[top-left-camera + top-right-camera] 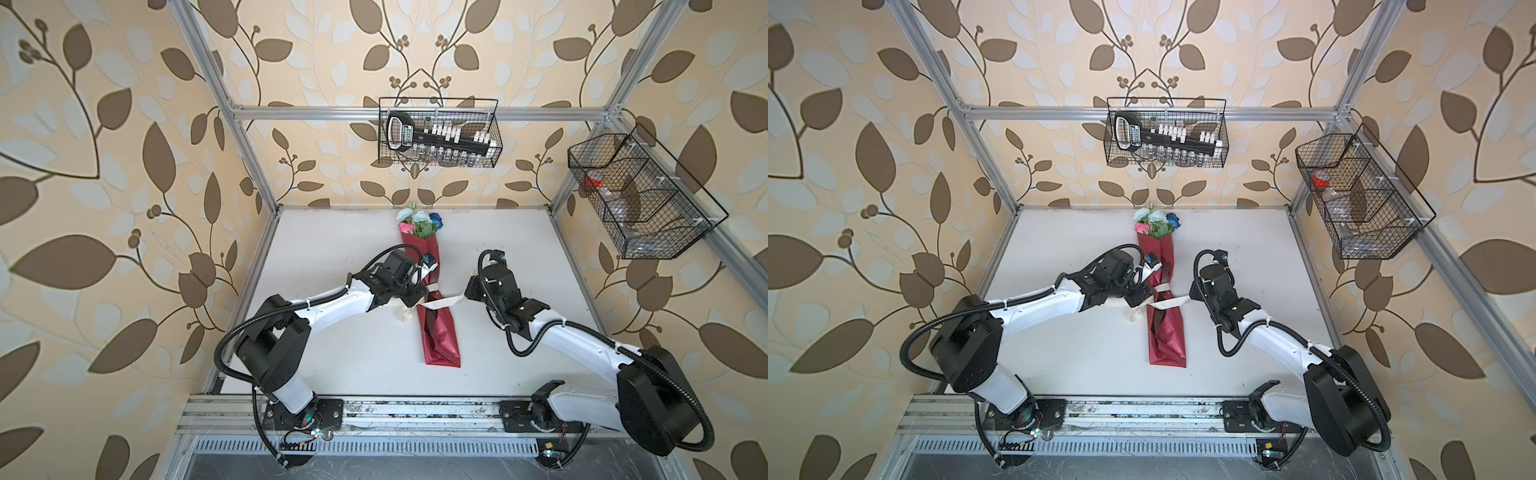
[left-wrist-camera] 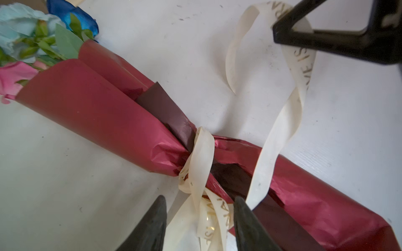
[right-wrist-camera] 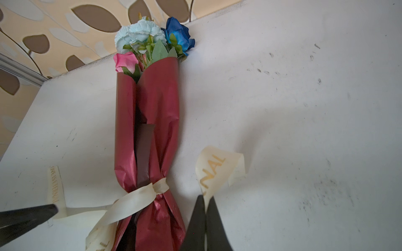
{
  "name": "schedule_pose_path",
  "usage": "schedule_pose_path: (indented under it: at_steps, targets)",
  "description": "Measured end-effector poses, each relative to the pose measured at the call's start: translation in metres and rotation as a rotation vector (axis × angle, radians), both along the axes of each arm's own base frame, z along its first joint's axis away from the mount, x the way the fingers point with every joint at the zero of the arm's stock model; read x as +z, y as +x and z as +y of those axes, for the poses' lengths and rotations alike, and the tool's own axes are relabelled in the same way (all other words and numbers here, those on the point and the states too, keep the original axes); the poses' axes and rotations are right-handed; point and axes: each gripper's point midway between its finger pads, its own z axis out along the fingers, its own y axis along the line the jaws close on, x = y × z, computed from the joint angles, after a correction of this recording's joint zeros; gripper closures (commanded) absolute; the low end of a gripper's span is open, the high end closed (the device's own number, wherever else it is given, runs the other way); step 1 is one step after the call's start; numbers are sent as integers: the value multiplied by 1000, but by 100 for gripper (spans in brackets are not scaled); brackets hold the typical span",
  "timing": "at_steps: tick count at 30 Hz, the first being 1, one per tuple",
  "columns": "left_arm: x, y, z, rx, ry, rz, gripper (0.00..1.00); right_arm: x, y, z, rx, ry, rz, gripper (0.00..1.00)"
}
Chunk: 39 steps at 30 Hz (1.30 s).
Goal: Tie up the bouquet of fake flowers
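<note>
The left gripper [image 2: 200, 198] stands spread. Two loose ribbon [image 2: 200, 156] strands lie between its fingers, unpinched. Just past its tips the ribbon cinches the wrap [image 2: 97, 113] at the waist. Across the wrap, the right gripper [image 3: 205, 197] is pressed together on the other ribbon tail, close to its end. The bouquet [image 3: 150, 41] lies on the table [image 3: 304, 130], with its blooms pointing away from both grippers and its stems hidden in the wrap.

Risks, as I judge them:
- The right pinch sits near the tail's end, so a firm pull could slip it free.
- The bundle looks light, so a one-sided pull could drag it.
- Closing the left jaws may catch both strands, or the paper.

Gold print on the tail by the left gripper reads "LOVE IS ETERNAL". At the right gripper "VE IS" and "NAL" show. The tool label in the far basket [image 1: 390, 160] is too small to read.
</note>
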Motion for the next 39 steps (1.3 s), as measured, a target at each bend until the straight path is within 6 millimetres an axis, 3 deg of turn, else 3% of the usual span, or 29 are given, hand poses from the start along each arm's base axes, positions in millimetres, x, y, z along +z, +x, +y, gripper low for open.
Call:
schedule_pose_path:
  at_steps: [7, 14, 22, 29, 31, 36, 39]
  targets:
    - [-21, 11, -12, -78, 82, 23, 50, -1, -1, 4, 14, 17, 8, 100]
    - [-41, 17, -12, -82, 143, 44, 57, -1, -1, 5, 17, 24, 10, 100]
    - [-47, 21, -6, -44, 172, 48, 88, 0, 0, 3, 11, 25, 5, 100]
    - [-44, 25, -9, -22, 149, 42, 100, -2, 5, -14, -47, 16, 9, 97]
    - [-43, 25, -10, -15, 139, 45, 100, -6, 4, -18, -60, 9, 25, 93]
    - [-40, 27, -14, 2, 106, 54, 100, -22, -10, -24, -73, -4, 87, 63]
    - [-39, 26, -16, 2, 90, 64, 100, -23, -23, -27, -53, -10, 114, 59]
